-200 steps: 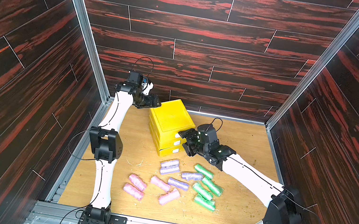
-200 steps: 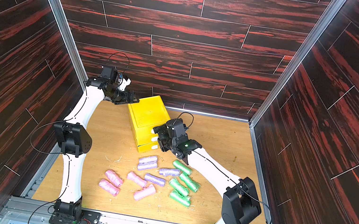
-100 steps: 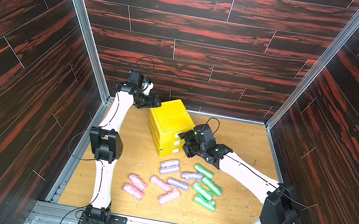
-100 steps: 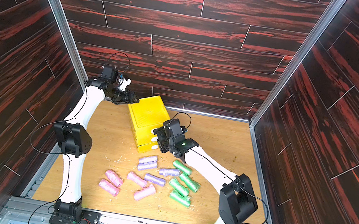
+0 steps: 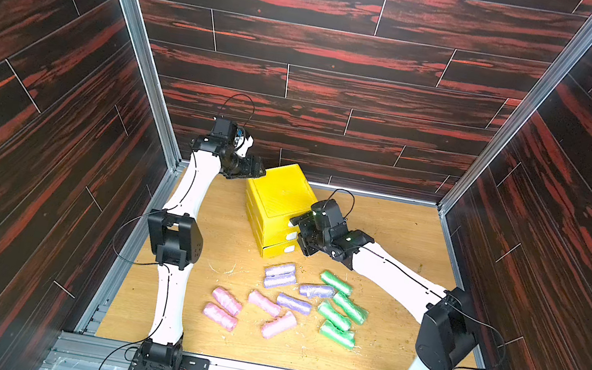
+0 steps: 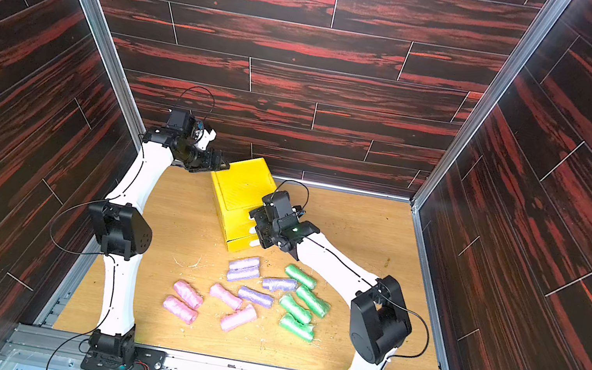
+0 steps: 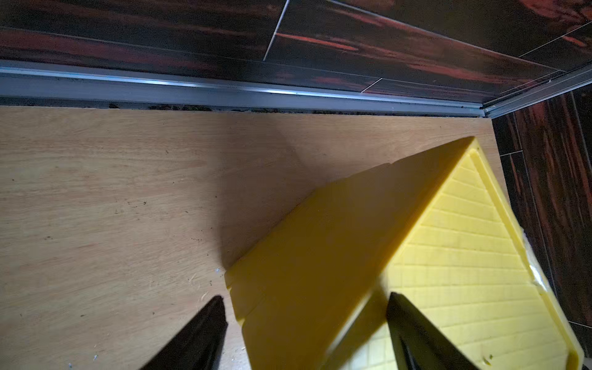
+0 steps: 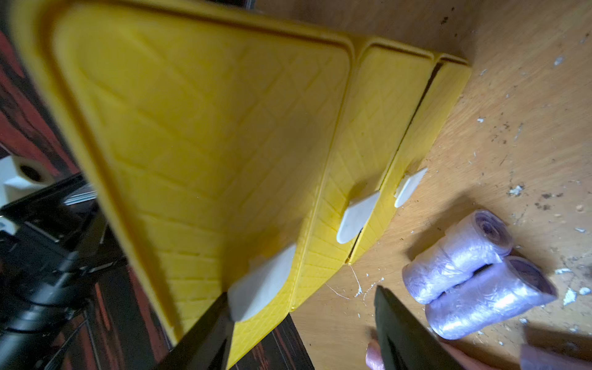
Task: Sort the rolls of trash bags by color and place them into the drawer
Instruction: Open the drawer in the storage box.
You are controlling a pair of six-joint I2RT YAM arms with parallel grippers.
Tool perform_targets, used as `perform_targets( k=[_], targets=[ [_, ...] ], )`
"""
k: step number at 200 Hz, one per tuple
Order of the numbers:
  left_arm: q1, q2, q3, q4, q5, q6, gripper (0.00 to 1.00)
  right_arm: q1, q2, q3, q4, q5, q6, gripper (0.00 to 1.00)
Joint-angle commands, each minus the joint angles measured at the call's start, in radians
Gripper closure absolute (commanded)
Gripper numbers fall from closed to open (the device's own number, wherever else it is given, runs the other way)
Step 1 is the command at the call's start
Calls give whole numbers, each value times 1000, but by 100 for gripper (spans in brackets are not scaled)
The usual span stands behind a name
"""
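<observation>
The right claw (image 8: 301,294) stands wide at the front of the drawer (image 5: 280,195). One finger (image 8: 211,323) is right against the top white tab (image 8: 262,285), the other hangs well apart over bare counter (image 5: 393,232), and nothing is between them. The left claw (image 7: 306,298) is also wide and empty, straddling the chest's rear corner with one finger over the ribbed top and one beside the side wall. In both top views the yellow chest sits at about 11 o'clock from the counter's middle, turned so its three tabbed fronts face about 5 o'clock, and its far corner is close to the back rail (image 7: 224,93). The rolls lie flat in a loose cluster at 5 to 6 o'clock from the fronts. The lavender pair (image 5: 279,275) lies side by side with long axes running 8 to 2 o'clock, just beside the right claw in the right wrist view. The green rolls (image 6: 311,300) mostly run 10 to 4, and the pink rolls (image 6: 185,300) lie nearest the front edge with mixed headings. Open counter lies at 3 o'clock from the chest toward the side wall, and a narrower strip at 9 o'clock. The left arm (image 5: 190,192) climbs from its near base, bends at the elbow and turns its wrist toward 3 o'clock. The right arm (image 5: 393,277) folds at a raised elbow and stretches low toward 10 o'clock.
</observation>
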Motion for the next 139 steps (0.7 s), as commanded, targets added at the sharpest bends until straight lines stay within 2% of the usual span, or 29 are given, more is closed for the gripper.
perform_targets(
  k=[1,49,139],
  targets=[
    [-8,-14,-14,-101,-51,26,18,3,39,39,-39,26,17,27],
    [-12,-15,-13,-103,-71,27,18,3,13,1,-109,52,26,28],
    [-13,-13,-11,-109,-89,26,17,4,-154,-140,-164,69,-2,28]
  ],
)
